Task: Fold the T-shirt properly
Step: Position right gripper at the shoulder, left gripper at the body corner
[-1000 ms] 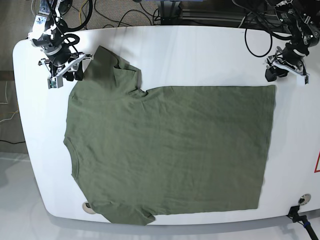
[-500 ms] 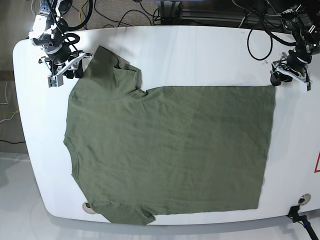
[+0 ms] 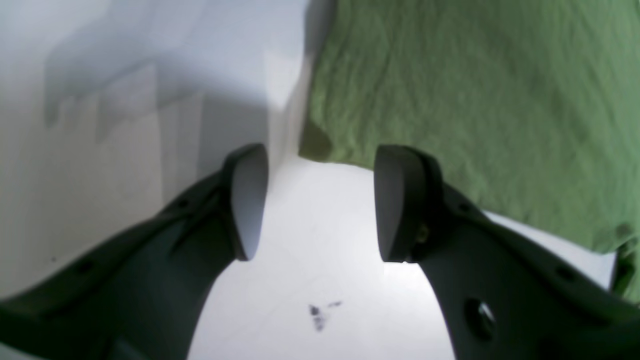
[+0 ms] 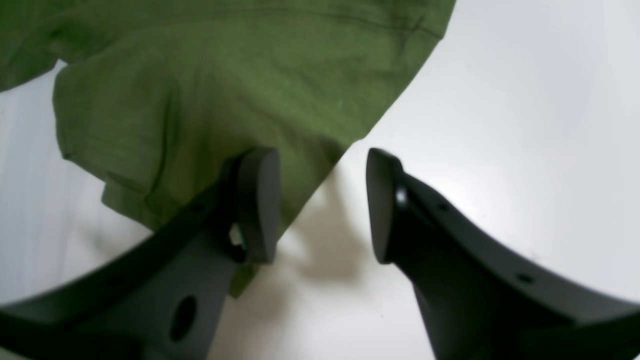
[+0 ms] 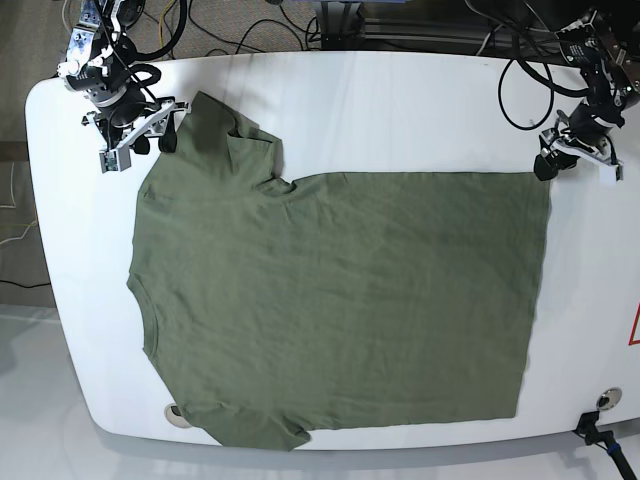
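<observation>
The olive-green T-shirt (image 5: 340, 300) lies spread flat on the white table (image 5: 400, 110), neck and sleeves to the left, hem to the right. My left gripper (image 5: 565, 160) hovers at the hem's far right corner. In the left wrist view that gripper (image 3: 317, 205) is open, the T-shirt (image 3: 475, 100) corner lying just ahead of the gap. My right gripper (image 5: 155, 138) sits at the far left sleeve. In the right wrist view it (image 4: 320, 205) is open, one finger above the T-shirt (image 4: 225, 90) sleeve, whose edge runs into the gap, ungripped.
Black cables (image 5: 250, 30) trail along the table's far edge behind both arms. Two round fittings (image 5: 178, 415) (image 5: 605, 400) sit near the front edge, and a clamp (image 5: 595, 435) is at the front right corner. A dark smudge (image 3: 317, 315) marks the table under my left gripper.
My right gripper has opened at the sleeve and shifted slightly toward the far edge. My left gripper has come down closer to the hem's far corner. The shirt lies as before.
</observation>
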Robot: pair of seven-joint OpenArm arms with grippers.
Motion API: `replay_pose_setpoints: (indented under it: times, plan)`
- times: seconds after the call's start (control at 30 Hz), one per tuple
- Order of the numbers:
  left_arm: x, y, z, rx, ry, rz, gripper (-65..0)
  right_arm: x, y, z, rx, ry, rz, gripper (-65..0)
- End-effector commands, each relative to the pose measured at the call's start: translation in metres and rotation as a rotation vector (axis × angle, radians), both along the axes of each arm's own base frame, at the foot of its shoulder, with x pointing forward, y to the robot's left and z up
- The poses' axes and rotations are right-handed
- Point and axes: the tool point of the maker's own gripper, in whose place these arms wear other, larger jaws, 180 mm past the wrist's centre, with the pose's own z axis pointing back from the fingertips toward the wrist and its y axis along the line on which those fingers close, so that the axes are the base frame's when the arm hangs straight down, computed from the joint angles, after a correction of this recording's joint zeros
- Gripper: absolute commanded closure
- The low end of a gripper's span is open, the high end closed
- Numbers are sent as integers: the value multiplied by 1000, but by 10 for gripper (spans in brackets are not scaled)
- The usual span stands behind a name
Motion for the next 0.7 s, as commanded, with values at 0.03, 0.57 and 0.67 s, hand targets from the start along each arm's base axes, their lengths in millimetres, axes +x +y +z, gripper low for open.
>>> replay_pose_setpoints:
  times: [0.03,0.57,0.67]
  plan:
    - [9,4,9,-14,-43,22,-315,9,1,12,6,-51,11,-276]
    - [24,-1,3,-20,-60,14,-211,8,-3,10,-6,-40,9,-266]
    - [20,-7,-6,-39,-26,21,-238,6,-3,9,-4,-35,1,-271]
